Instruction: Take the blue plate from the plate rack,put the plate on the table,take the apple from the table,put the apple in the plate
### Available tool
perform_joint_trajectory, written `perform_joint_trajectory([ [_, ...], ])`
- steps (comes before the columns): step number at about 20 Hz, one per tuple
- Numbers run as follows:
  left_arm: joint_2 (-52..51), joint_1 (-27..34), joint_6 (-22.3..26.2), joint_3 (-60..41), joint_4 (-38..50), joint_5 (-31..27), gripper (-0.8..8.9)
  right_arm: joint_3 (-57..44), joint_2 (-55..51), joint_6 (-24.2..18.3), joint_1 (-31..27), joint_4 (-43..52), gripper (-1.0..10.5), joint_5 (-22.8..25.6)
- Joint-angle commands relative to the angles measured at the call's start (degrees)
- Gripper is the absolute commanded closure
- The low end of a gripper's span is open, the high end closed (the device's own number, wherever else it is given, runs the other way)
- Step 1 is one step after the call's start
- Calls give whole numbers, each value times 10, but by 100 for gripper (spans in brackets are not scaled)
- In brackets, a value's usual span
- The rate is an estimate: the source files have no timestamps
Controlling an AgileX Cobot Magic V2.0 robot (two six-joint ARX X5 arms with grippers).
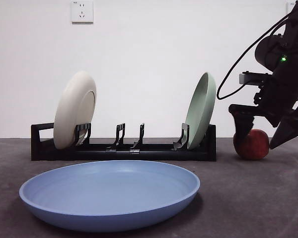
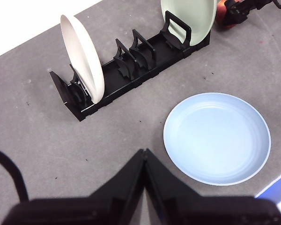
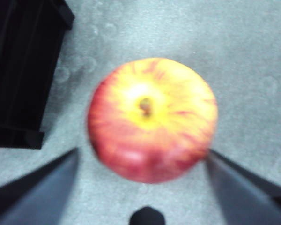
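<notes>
The blue plate (image 1: 109, 193) lies flat on the table (image 1: 248, 198) in front of the plate rack (image 1: 124, 148); it also shows in the left wrist view (image 2: 217, 137). The apple (image 1: 253, 145) sits on the table to the right of the rack, stem up in the right wrist view (image 3: 152, 117). My right gripper (image 1: 263, 134) is open, its jaws spread on either side of the apple. My left gripper (image 2: 144, 154) is shut and empty, held high over the table in front of the rack (image 2: 131, 70).
A cream plate (image 1: 74, 110) stands at the rack's left end and a pale-green plate (image 1: 200, 110) at its right end, close to the apple. The rack's middle slots hold nothing. A white wall rises behind the table.
</notes>
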Motion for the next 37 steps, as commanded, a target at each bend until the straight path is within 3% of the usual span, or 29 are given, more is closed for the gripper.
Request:
perform_joint_trajectory([
  [1, 0, 2, -3, 0, 0, -2, 819, 0, 3, 33, 1, 0, 958, 0],
  [5, 0, 2, -2, 0, 0, -2, 819, 0, -24, 64, 1, -35, 958, 0],
  [12, 0, 2, -2, 0, 0, -2, 819, 0, -150, 60, 0, -138, 958, 21],
  [18, 0, 2, -2, 0, 0, -1, 818, 0, -183, 35, 1, -132, 936, -9],
  [19, 0, 2, -2, 0, 0, 0, 819, 0, -179, 34, 1, -126, 871, -9],
  [20, 0, 2, -2, 0, 0, 3, 818, 0, -175, 30, 1, -117, 734, -9],
  [23, 0, 2, -2, 0, 0, 3, 818, 0, -151, 14, 1, -72, 141, -9],
  [24, 0, 2, -2, 0, 0, 3, 819, 0, -140, 6, 1, -57, 92, -9],
  [32, 0, 2, -2, 0, 0, 3, 819, 0, -38, -85, 1, 76, 93, -19],
  [37, 0, 2, -4, 0, 0, 3, 819, 0, 25, -85, 1, 117, 101, -19],
])
